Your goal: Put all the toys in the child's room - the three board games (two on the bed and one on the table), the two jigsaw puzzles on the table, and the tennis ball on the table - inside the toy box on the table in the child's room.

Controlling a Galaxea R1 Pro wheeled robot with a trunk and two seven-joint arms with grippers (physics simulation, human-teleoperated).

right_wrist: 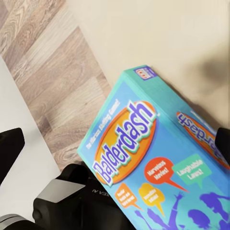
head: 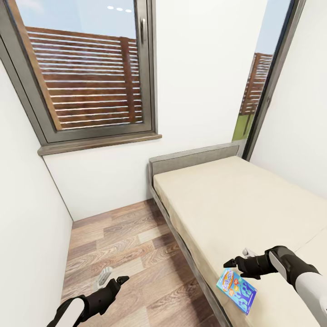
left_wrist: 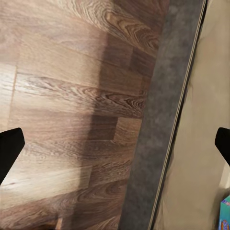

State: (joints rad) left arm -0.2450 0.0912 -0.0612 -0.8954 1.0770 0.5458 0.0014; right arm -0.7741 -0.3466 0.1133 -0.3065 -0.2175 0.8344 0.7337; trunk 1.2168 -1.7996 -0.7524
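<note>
A small blue "Balderdash" board game [head: 236, 284] lies tilted at the near edge of the beige bed [head: 236, 200]; whether it overhangs the edge I cannot tell. My right gripper [head: 237, 263] hovers just above its upper end, open, fingers spread wide. In the right wrist view the board game [right_wrist: 158, 158] sits between and beyond the fingertips [right_wrist: 10, 149], partly over the mattress [right_wrist: 167, 33]. My left gripper [head: 113, 278] hangs open over the wood floor [head: 122, 245] beside the bed. A sliver of the board game [left_wrist: 225, 213] appears in the left wrist view.
The bed's grey frame [left_wrist: 160, 120] runs alongside the floor planks. A grey headboard [head: 195, 159] stands against the white wall to the right of a large window [head: 86, 68]. A white wall [head: 27, 227] closes the left side, leaving a narrow floor strip.
</note>
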